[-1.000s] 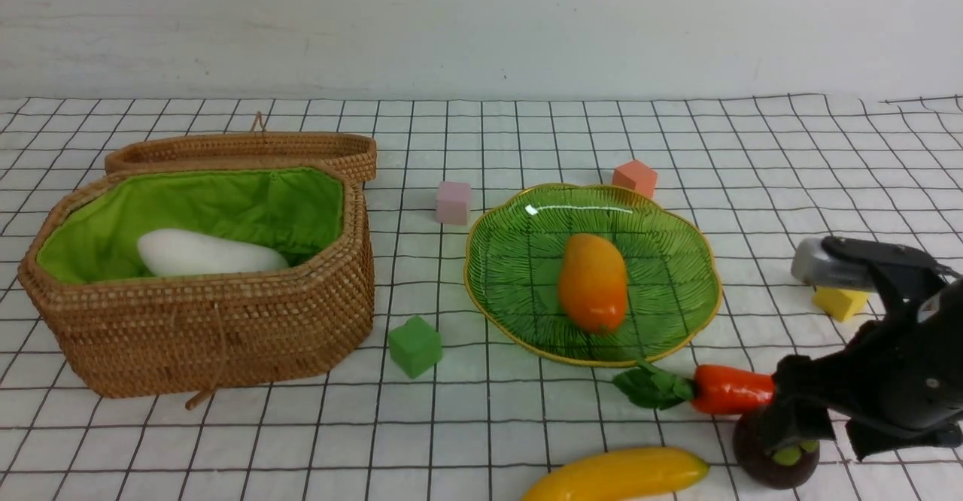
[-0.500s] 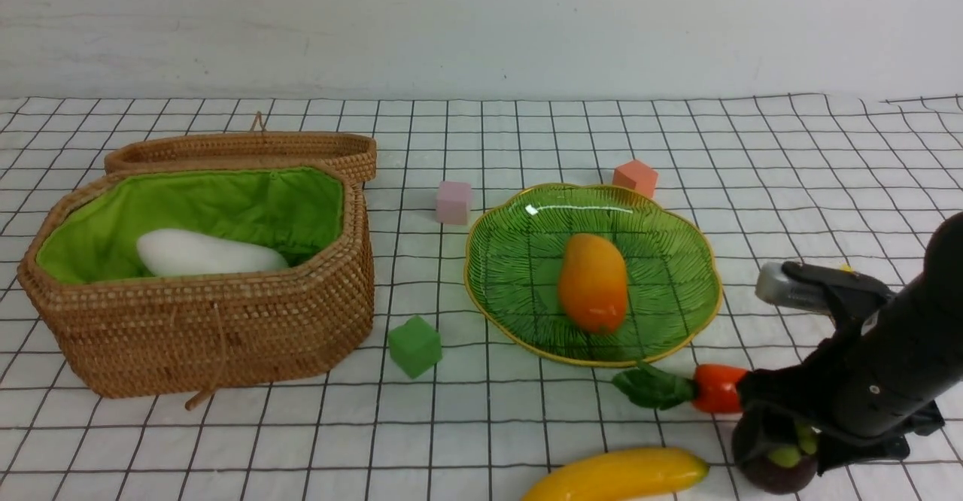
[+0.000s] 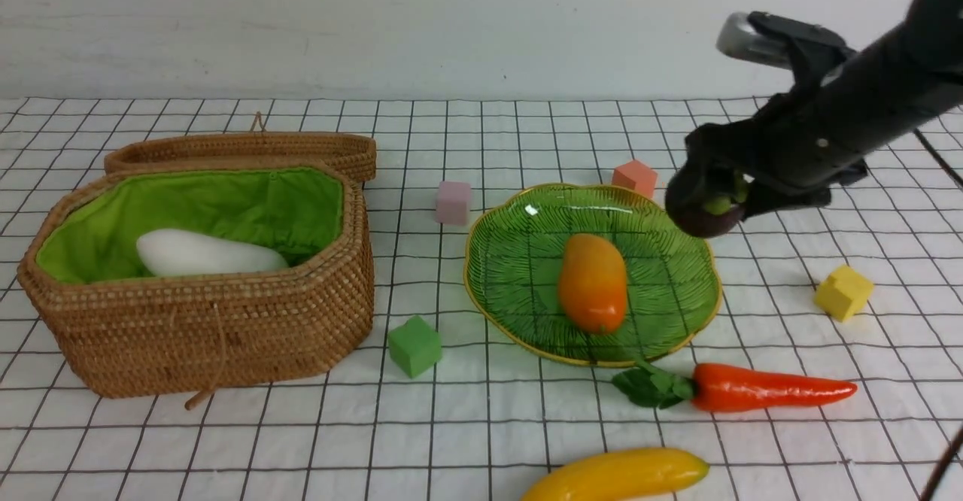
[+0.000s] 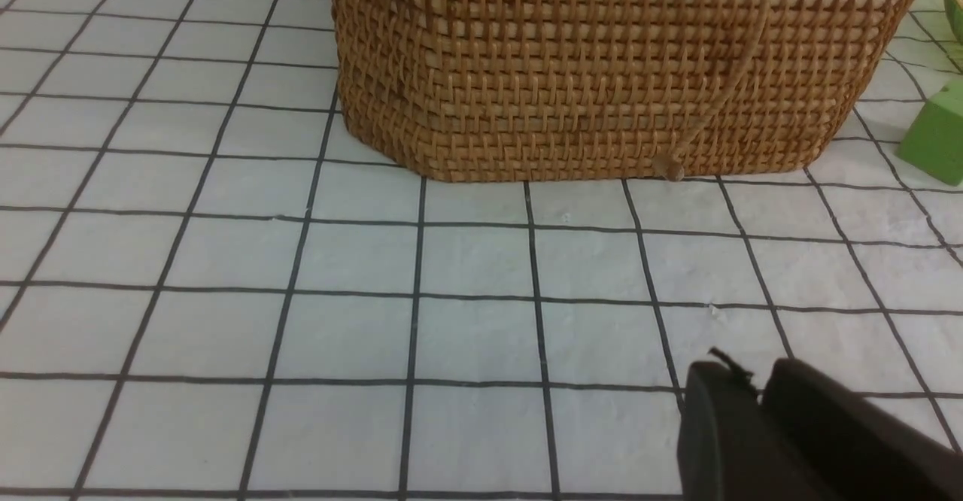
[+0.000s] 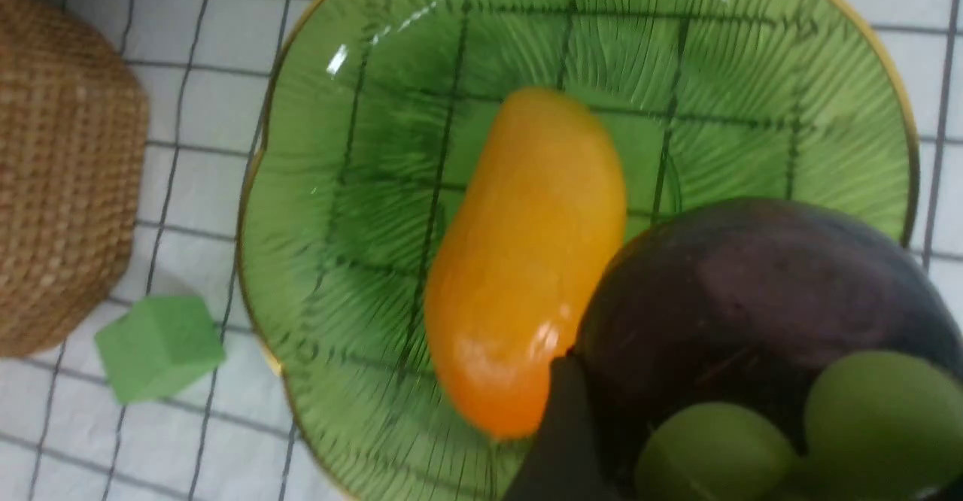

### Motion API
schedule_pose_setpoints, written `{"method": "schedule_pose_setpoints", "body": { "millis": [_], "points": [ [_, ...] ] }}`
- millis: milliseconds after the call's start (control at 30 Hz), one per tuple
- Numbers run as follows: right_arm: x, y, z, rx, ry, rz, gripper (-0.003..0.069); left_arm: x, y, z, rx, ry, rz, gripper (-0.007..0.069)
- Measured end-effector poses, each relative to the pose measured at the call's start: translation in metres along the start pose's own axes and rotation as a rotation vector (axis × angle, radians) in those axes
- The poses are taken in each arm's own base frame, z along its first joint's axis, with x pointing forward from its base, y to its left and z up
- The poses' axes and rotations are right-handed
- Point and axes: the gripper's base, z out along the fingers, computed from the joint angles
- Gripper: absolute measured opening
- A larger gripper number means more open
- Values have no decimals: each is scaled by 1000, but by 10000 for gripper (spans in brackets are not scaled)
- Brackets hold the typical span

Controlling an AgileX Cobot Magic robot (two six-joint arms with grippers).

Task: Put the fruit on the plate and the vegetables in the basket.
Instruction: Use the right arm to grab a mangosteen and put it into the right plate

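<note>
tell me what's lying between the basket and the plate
A pink cube toward the back and a green cube nearer the robot lie between basket and plate, seen in the front view.

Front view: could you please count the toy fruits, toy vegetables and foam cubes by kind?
Toy fruits: 3 (mango, banana, mangosteen)
Toy vegetables: 2 (white radish, carrot)
Foam cubes: 4 (pink cube, orange cube, green cube, yellow cube)
Total: 9

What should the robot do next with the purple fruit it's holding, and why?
Probably lower the mangosteen onto the plate. The right gripper holds it in the air over the plate's far right edge. The mango takes up the middle, so a small move down onto the bare glass to the right of the mango looks best.
</note>
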Motion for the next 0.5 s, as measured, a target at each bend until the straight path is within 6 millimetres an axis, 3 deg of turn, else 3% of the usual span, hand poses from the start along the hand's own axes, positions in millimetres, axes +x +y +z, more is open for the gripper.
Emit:
{"method": "schedule_pose_setpoints", "body": {
  "millis": [233,400,500],
  "points": [
    [-7,-20,66,13,33,54,566,0,0,0,0,0,0,84],
    [-7,-25,78,21,26,64,576,0,0,0,0,0,0,90],
    [-6,-25,79,20,32,66,650,0,0,0,0,0,0,93]
  ]
}}
